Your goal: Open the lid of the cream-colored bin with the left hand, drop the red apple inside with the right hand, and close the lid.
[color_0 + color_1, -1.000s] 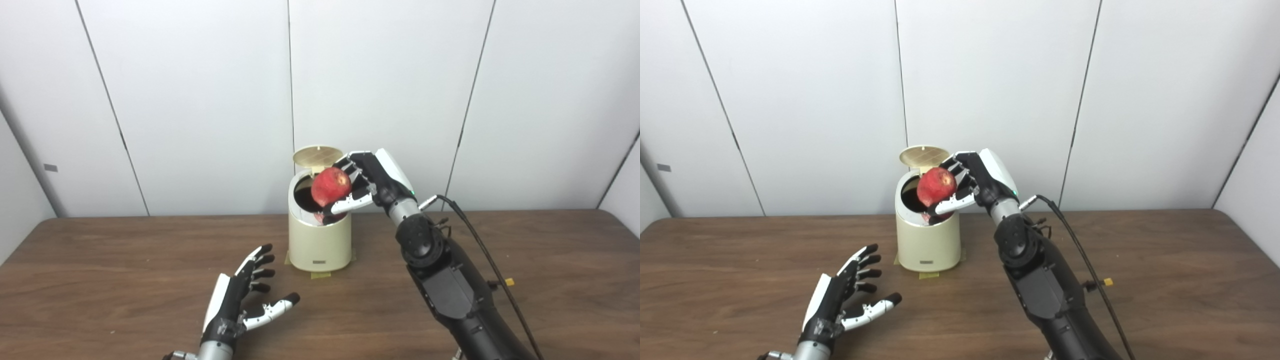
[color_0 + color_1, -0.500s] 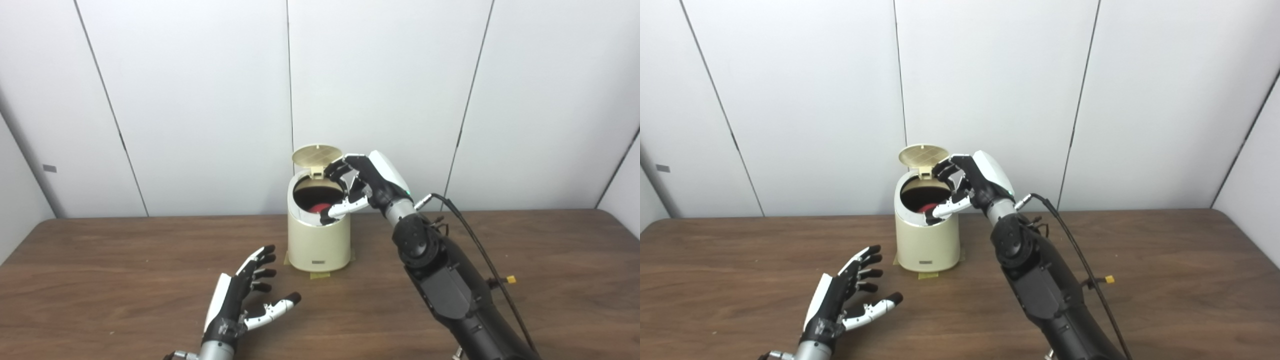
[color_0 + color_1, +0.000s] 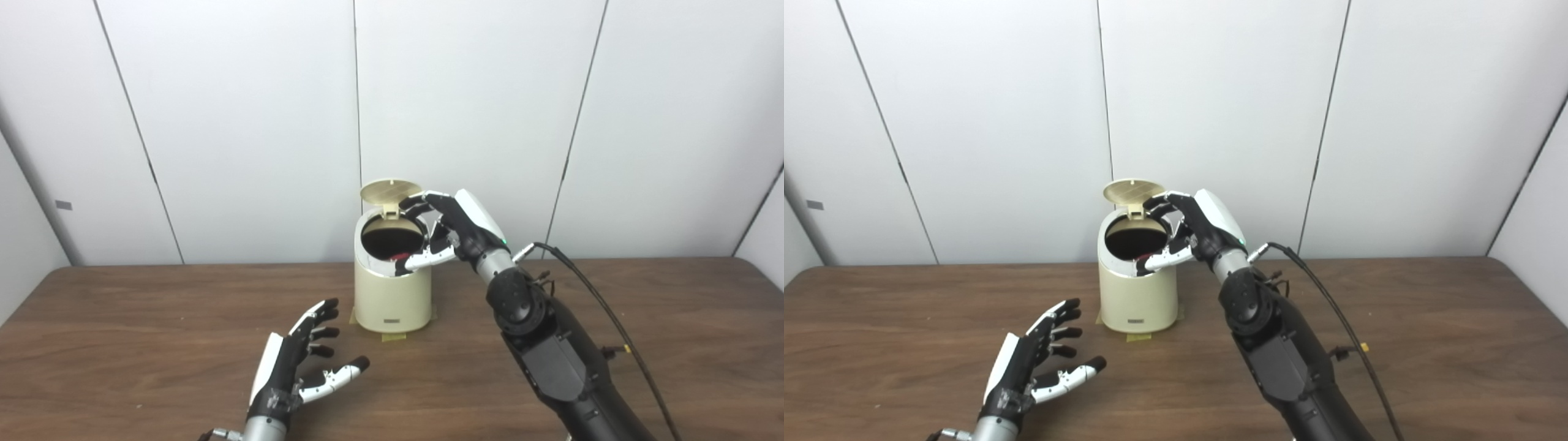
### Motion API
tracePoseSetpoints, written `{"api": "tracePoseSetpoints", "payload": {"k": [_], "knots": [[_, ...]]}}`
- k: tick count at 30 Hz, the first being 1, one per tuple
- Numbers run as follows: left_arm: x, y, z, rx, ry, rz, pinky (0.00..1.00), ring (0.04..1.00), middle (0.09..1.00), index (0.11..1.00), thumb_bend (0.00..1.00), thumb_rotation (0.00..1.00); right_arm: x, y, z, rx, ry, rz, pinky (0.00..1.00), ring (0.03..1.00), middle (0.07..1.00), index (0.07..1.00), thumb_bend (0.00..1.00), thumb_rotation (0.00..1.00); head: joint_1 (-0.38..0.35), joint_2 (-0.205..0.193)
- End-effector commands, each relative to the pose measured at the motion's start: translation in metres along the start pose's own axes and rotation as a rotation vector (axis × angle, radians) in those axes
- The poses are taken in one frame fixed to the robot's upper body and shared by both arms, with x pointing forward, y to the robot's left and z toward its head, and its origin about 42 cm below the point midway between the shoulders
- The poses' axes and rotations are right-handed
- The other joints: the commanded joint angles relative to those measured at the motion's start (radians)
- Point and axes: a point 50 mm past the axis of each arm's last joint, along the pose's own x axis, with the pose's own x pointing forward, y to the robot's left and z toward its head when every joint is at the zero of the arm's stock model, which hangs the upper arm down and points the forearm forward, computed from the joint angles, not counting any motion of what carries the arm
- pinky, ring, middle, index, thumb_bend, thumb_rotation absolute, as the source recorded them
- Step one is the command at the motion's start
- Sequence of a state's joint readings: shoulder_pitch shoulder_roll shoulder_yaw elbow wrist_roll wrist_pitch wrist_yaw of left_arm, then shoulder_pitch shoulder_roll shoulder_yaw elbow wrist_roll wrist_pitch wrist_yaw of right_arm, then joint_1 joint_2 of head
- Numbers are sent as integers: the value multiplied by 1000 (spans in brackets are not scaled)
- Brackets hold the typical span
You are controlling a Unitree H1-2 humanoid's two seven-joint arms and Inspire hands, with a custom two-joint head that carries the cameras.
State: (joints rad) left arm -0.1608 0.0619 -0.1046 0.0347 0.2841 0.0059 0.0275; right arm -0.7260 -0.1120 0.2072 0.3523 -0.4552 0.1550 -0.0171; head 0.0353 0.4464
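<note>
Red, round apple [image 3: 401, 255] now lies deep inside the cream-coloured cylindrical bin [image 3: 392, 297], no longer gripped; its round lid [image 3: 390, 190] stands up. The right hand [image 3: 453, 226], released, hovers at the rim. The left hand [image 3: 294, 361] rests spread and empty above the brown wooden worktop [image 3: 153, 343].

A second ago the right hand [image 3: 450, 228] held the red apple [image 3: 401, 254] over the mouth of the cream-colored bin [image 3: 391, 288]. Now the fingers have let go and spread empty at the rim's 3 o'clock side. The apple has dropped inside, only a sliver of red showing low in the dark opening, more than half a second ago.
</note>
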Motion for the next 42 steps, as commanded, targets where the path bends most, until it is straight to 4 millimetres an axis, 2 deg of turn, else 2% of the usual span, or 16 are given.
{"api": "tracePoseSetpoints", "payload": {"k": [1, 6, 8, 10, 12, 15, 20, 24, 28, 32, 35, 39, 42], "knots": [[9, 7, 18, 3, -79, 21, 650, 768, 858, 883, 708, 157, -1, -22, 20, 39, -100, -86, 367, 460, 684, 679, 879, 54, 3, 4], [8, 11, 18, -1, -85, 28, 647, 769, 857, 880, 704, 159, -40, -40, 10, 129, -142, -132, 328, 449, 678, 690, 831, 134, 5, 9], [7, 13, 18, -5, -88, 31, 653, 771, 855, 879, 698, 158, -56, -45, 4, 214, -157, -123, 375, 487, 688, 700, 788, 181, 5, 10], [7, 14, 18, -10, -89, 34, 666, 774, 853, 878, 694, 152, -72, -48, -3, 311, -179, -93, 470, 573, 735, 728, 770, 261, 5, 12], [6, 16, 18, -11, -92, 37, 667, 772, 851, 877, 690, 152, -86, -49, -9, 372, -206, -69, 521, 624, 772, 754, 759, 300, 8, 15], [5, 16, 18, -17, -97, 40, 670, 767, 846, 875, 689, 152, -107, -49, -22, 413, -225, -56, 539, 676, 820, 785, 793, 326, 10, 18], [4, 17, 19, -20, -102, 34, 674, 768, 847, 873, 683, 143, -137, -43, -38, 464, -198, -69, 537, 691, 836, 797, 798, 303, 13, 26], [3, 19, 19, -30, -105, 29, 655, 768, 847, 870, 679, 129, -152, -34, -54, 491, -183, -90, 518, 685, 833, 794, 779, 303, 8, 29], [1, 20, 22, -27, -108, 30, 659, 767, 845, 866, 688, 155, -165, -25, -66, 528, -166, -116, 522, 679, 825, 799, 769, 285, 10, 33], [0, 23, 24, -30, -118, 30, 659, 767, 844, 862, 690, 170, -174, -17, -74, 542, -142, -143, 520, 679, 821, 806, 783, 331, 13, 35], [2, 27, 29, -24, -134, 33, 690, 785, 853, 864, 702, 229, -178, -14, -77, 537, -117, -149, 522, 673, 819, 808, 773, 333, 12, 35], [18, 38, 45, 7, -174, 19, 738, 826, 871, 884, 771, 367, -180, -14, -80, 532, -103, -157, 525, 671, 815, 811, 749, 303, 7, 32], [41, 49, 68, 86, -223, -7, 773, 876, 897, 905, 819, 418, -180, -13, -81, 532, -95, -156, 529, 675, 815, 808, 748, 306, 3, 30]]}}
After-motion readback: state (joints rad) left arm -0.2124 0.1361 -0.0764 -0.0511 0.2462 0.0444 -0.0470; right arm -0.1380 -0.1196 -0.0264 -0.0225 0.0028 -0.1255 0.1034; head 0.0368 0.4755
